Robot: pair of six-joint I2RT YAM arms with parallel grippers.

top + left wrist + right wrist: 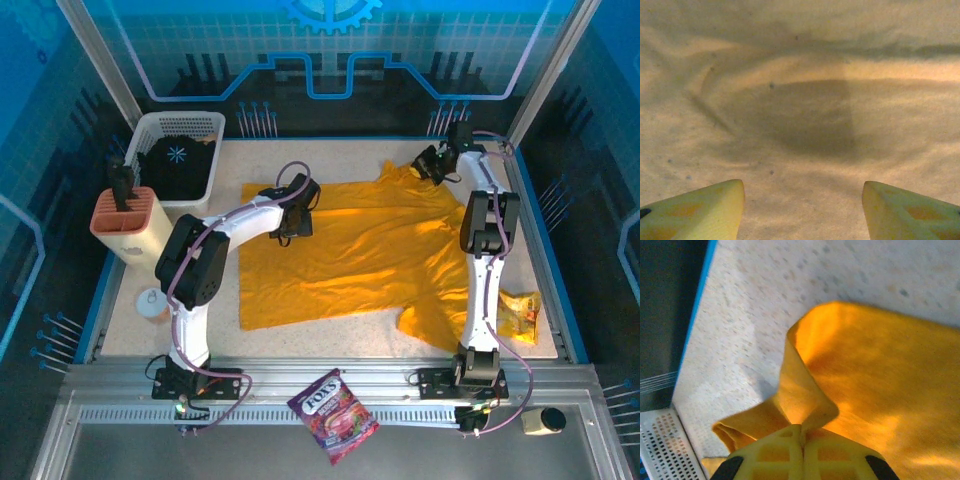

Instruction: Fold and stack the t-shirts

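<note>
Speckled beige worktop (310,340) edged in blue, boxed by blue patterned walls (200,40). Ribbed metal rail (120,412) along the near edge. Slanted metal posts (100,60) behind.

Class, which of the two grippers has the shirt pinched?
The right gripper: it is shut on a raised fold of the shirt. The left gripper hangs open over a flat part.

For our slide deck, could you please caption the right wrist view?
Right gripper shut on a pinched fold of the yellow t-shirt, near the speckled table's blue edge.
</note>
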